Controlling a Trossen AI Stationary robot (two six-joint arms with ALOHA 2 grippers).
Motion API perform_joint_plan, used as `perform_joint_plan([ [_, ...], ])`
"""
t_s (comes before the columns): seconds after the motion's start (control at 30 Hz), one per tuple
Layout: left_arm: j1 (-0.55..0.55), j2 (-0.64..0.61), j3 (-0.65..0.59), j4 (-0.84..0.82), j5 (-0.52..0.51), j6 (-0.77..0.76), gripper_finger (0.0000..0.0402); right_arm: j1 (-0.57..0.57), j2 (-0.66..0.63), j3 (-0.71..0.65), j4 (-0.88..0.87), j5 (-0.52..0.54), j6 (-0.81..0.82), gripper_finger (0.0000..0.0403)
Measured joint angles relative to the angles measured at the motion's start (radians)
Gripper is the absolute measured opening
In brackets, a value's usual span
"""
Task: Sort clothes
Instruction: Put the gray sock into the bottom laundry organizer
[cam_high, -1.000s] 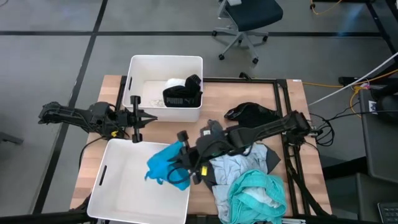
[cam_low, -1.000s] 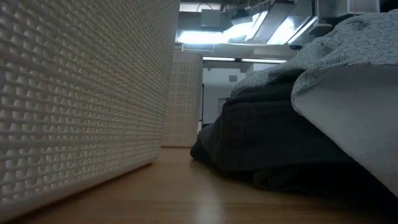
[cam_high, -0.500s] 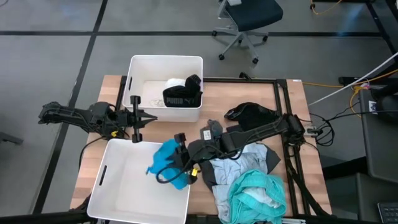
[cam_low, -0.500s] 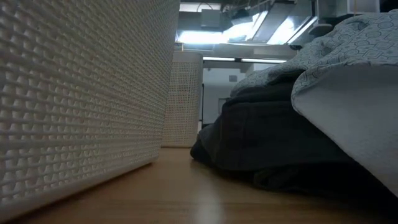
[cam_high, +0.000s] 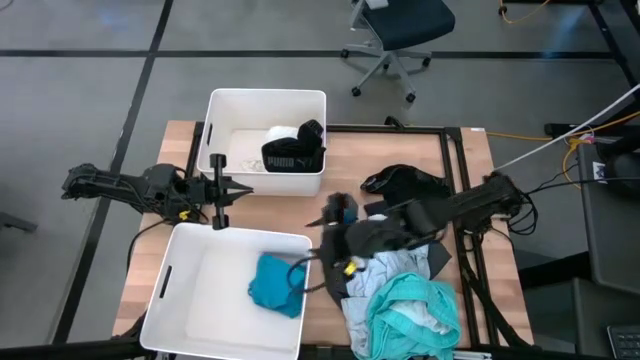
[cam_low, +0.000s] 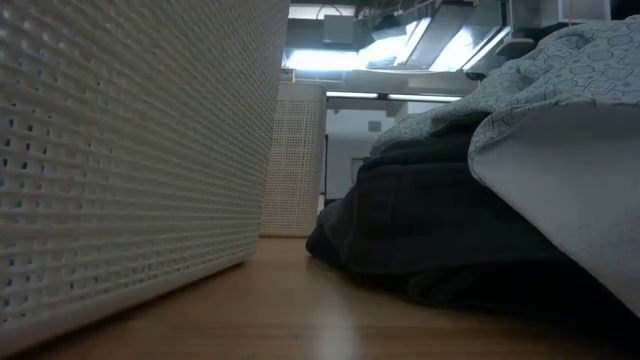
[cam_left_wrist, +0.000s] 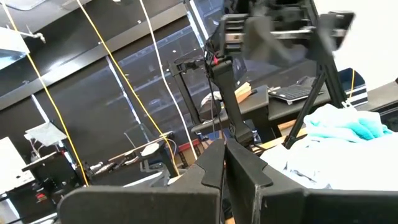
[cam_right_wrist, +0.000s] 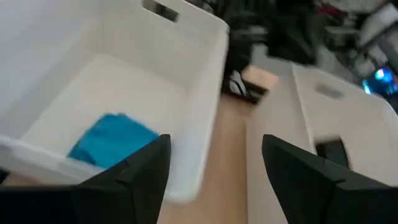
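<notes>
A bright blue garment (cam_high: 275, 285) lies crumpled on the floor of the near white bin (cam_high: 190, 262); it also shows in the right wrist view (cam_right_wrist: 112, 140). My right gripper (cam_high: 330, 240) hangs open over the table just right of that bin's right wall, with nothing between its fingers (cam_right_wrist: 214, 174). More clothes are heaped at the near right: teal (cam_high: 410, 315), pale grey (cam_high: 385, 268) and black (cam_high: 405, 183). The far bin (cam_high: 225, 110) holds a black PUMA garment (cam_high: 293, 158). My left gripper (cam_high: 235, 190) waits shut at the table's left, between the two bins.
The heap's grey and dark cloth (cam_low: 450, 200) rests on the wooden table top, close to the near bin's wall (cam_low: 120, 150). A bare strip of table (cam_low: 330, 320) runs between them. An office chair (cam_high: 400, 35) stands beyond the far edge.
My right gripper has opened and let go of the blue garment, which has dropped from over the near bin's right wall onto the bin's floor. The gripper has then drawn back toward the table's right edge, rising and tipping.
</notes>
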Motion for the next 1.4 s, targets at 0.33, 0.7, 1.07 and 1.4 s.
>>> perform_joint_plan([
  [0.33,0.0,0.0,0.0,0.006,0.0,0.0,0.0005,0.004,-0.097,0.0,-0.452,0.117,0.284,0.0255],
  [0.7,0.0,0.0,0.0,0.005,0.0,0.0,0.0005,-0.083,-0.117,-0.067,-0.616,0.209,0.369,0.0255],
  [1.07,0.0,0.0,0.0,0.002,0.0,0.0,0.0005,-0.333,-0.275,-0.674,-0.076,-0.05,0.344,0.0255],
  [1.4,0.0,0.0,0.0,0.006,0.0,0.0,0.0005,-0.462,-0.239,-1.027,0.48,-0.295,0.412,0.0255],
])
